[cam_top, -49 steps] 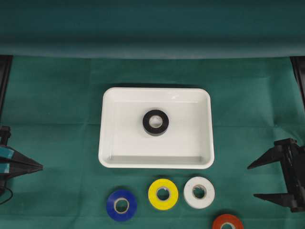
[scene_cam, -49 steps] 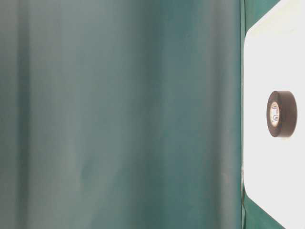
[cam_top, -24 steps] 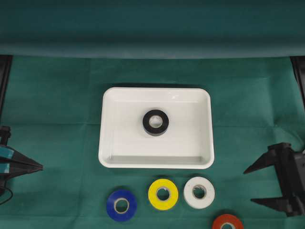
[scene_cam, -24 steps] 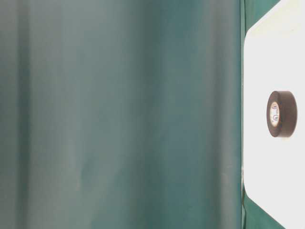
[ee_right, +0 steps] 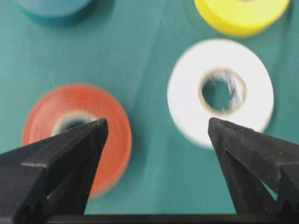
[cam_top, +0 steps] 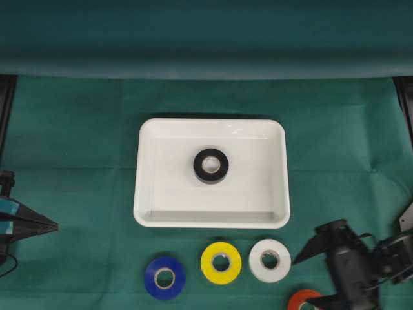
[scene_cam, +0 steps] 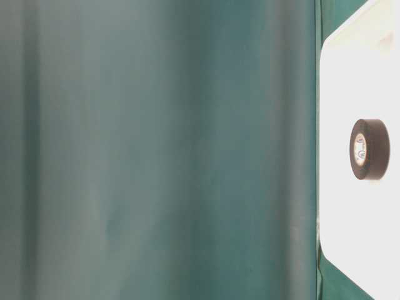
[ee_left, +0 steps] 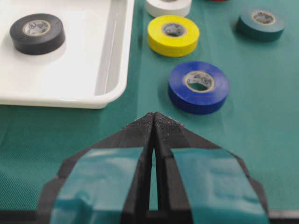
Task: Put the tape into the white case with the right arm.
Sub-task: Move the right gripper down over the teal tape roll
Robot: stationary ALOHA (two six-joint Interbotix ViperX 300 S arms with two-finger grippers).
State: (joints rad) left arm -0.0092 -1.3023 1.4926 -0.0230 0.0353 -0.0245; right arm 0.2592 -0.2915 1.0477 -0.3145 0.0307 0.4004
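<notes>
One black roll (cam_top: 211, 166) lies in the case (cam_top: 146, 194). The right pincer (ee_right: 156, 133), spread wide and empty, hangs over the orange roll (ee_right: 81, 135) and white roll (ee_right: 219, 91). Next it should settle around one roll and close.

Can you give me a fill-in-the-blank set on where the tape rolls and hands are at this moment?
The white case holds one roll, coloured ____.
On the cloth, the yellow roll lies between the white roll and the ____ roll.
The right hand has its fingers ____.
The left hand has its fingers ____.
Missing words: black; blue; open; shut.
</notes>
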